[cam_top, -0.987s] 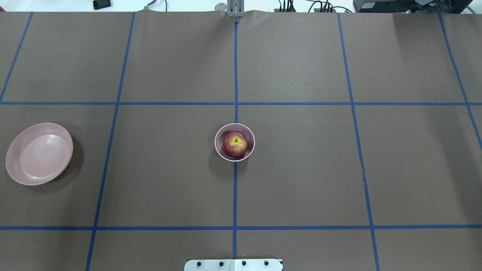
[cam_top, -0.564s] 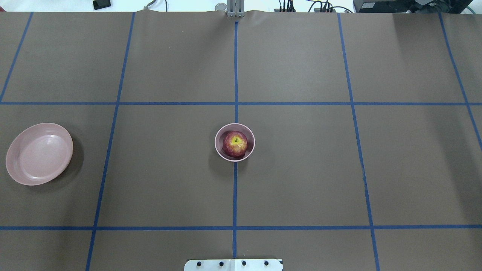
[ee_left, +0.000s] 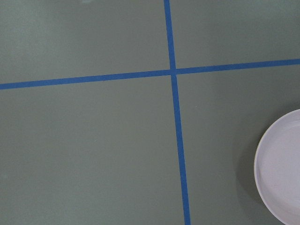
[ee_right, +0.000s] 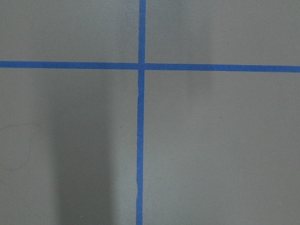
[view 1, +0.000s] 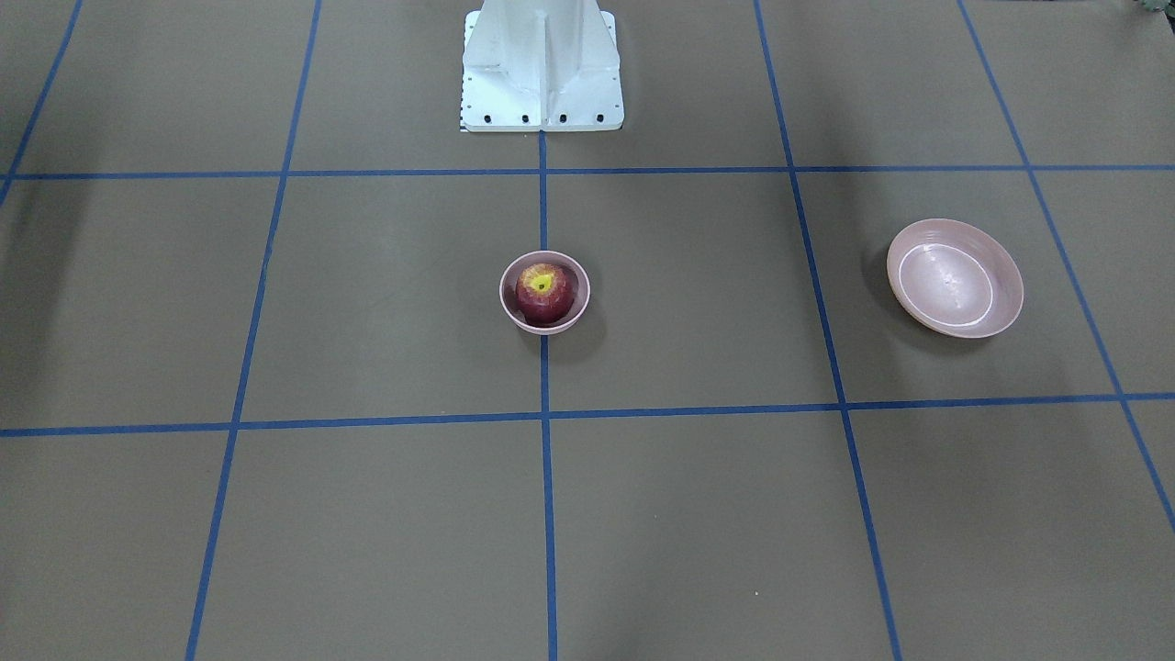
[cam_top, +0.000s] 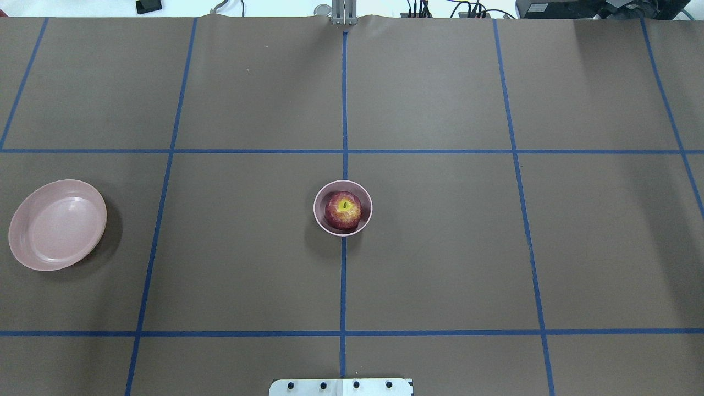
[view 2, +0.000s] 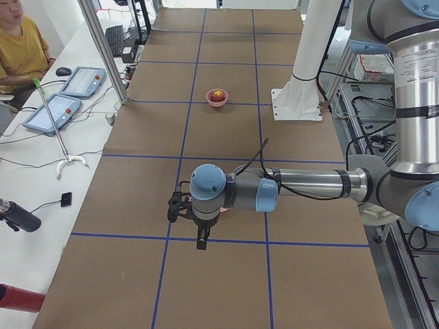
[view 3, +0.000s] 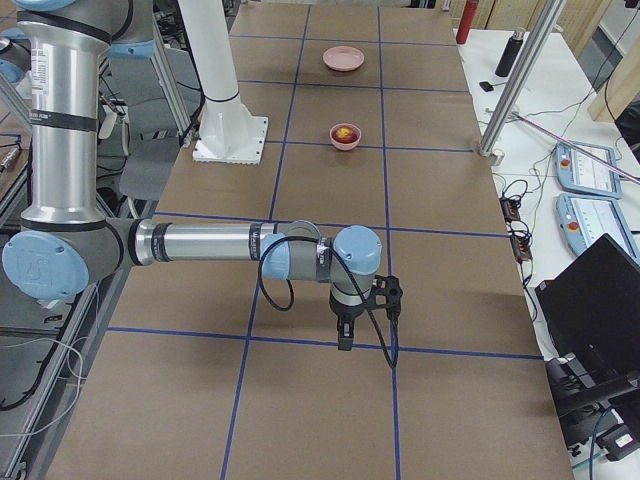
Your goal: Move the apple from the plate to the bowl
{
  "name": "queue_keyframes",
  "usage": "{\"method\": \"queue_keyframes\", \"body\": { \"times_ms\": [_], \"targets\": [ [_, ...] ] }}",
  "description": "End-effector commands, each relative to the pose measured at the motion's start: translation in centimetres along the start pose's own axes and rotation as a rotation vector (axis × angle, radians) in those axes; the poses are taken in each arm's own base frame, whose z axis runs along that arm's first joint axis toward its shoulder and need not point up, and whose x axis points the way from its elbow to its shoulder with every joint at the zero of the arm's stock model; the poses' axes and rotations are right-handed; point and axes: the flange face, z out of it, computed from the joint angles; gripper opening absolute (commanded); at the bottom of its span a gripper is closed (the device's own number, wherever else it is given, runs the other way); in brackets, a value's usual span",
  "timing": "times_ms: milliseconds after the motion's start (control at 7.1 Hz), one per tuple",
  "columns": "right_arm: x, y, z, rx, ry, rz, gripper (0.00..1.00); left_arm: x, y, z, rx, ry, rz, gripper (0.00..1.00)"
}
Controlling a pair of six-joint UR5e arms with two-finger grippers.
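The dark red apple [cam_top: 343, 209] with a yellow-green stem patch sits inside the small deep pink bowl [cam_top: 318, 218] at the table's middle; both also show in the front view, the apple [view 1: 543, 291] in the bowl [view 1: 505, 299]. The wide shallow pink plate [cam_top: 58, 224] lies empty at the left edge, and its rim shows in the left wrist view [ee_left: 281, 173]. My left gripper [view 2: 200, 241] hangs near the plate end; my right gripper [view 3: 345, 338] hangs over the opposite end. Both point down, well away from the bowl. I cannot tell whether either is open or shut.
Blue tape lines divide the brown table cover into squares. The white robot base [view 1: 542, 64] stands at the table's near edge in front of the bowl. A seated person [view 2: 20, 41] and control tablets [view 2: 82, 81] are at a side bench beyond the far edge.
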Motion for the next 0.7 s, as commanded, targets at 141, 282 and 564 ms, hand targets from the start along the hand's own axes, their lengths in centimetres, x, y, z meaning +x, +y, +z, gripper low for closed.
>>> {"method": "queue_keyframes", "body": {
  "times_ms": [141, 282, 564],
  "targets": [
    [-0.13, 0.02, 0.0, 0.0, -0.013, 0.001, 1.0, -0.19, 0.46, 0.2, -0.006, -0.001, -0.007, 0.98],
    [-0.13, 0.02, 0.0, 0.0, -0.013, 0.001, 1.0, -0.23, 0.54, 0.24, -0.007, -0.001, -0.01, 0.98],
    [-0.13, 0.09, -0.01, 0.0, -0.013, 0.0, 1.0, -0.28, 0.56, 0.29, -0.008, -0.001, -0.011, 0.98]
  ]
}}
